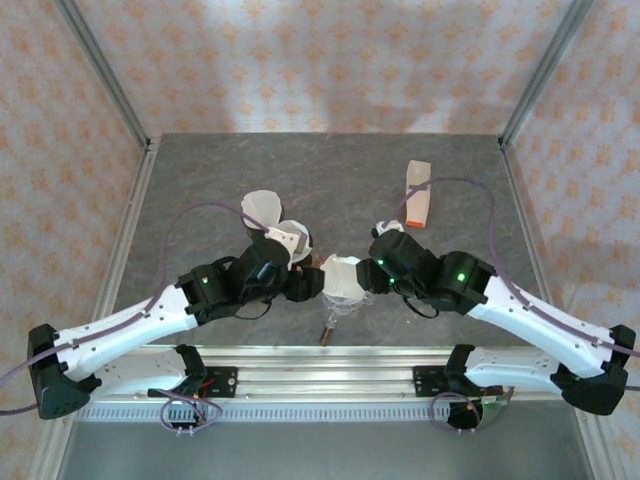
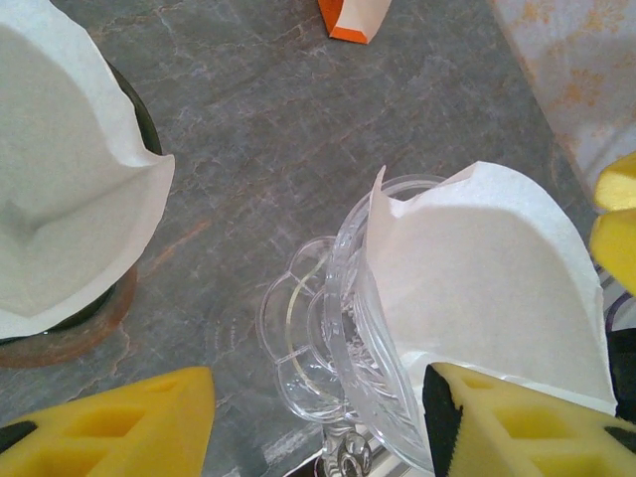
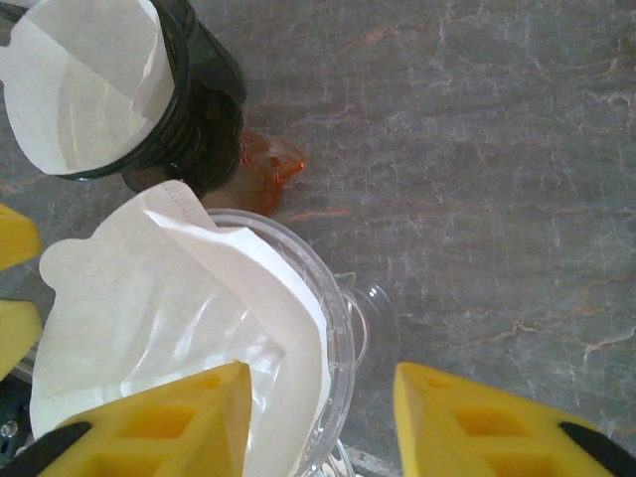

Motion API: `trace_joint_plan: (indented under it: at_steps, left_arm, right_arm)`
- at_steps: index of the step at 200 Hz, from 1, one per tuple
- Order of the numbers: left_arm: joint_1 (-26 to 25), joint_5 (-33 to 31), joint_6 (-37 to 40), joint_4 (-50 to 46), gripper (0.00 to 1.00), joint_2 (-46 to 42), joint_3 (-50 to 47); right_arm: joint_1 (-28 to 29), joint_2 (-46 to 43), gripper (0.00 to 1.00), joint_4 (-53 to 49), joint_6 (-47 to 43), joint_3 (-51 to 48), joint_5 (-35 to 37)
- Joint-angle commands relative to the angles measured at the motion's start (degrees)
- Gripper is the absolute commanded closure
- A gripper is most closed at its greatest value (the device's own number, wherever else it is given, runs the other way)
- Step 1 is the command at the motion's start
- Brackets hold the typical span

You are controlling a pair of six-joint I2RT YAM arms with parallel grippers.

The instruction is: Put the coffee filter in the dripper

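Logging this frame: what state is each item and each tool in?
Clear dripper: filter loaded.
Filter: in the clear dripper, top edge poking above the rim.
Dark dripper: upright, holds the second filter.
Second filter: seated in the dark dripper.
Packet: lying flat, untouched.
Left tool: open, straddling the clear dripper.
Right tool: open, one finger over the filter, one outside the rim.

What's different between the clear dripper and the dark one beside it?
The clear glass dripper is see-through; the dark dripper is tinted glass. The clear dripper's paper filter looks creased and partly folded; the dark dripper's filter is opened into a cone. Both hold white filters.
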Motion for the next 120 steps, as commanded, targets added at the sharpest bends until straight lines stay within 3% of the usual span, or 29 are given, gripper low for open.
trace_joint_plan:
  at_steps: [1,52,120]
  left_arm:
    - [-0.3,-0.7,0.0,1.4,0.42,0.5,-0.3]
    - [-0.3,-1.3,-1.8,3.5,0.47,0.6,-2.6]
    - [-0.3,-2.1,-3.2,4.3,0.47,-1.3,-4.9]
  right_arm:
    - [-0.5,-0.5,0.63,1.4,0.2,-1.2,1.5]
    - [-0.7,0.8,0.8,2.1,-0.5,-2.2,0.5]
    - [-0.8,2.8,0.89,1.1,-0.8,-2.3,-0.6]
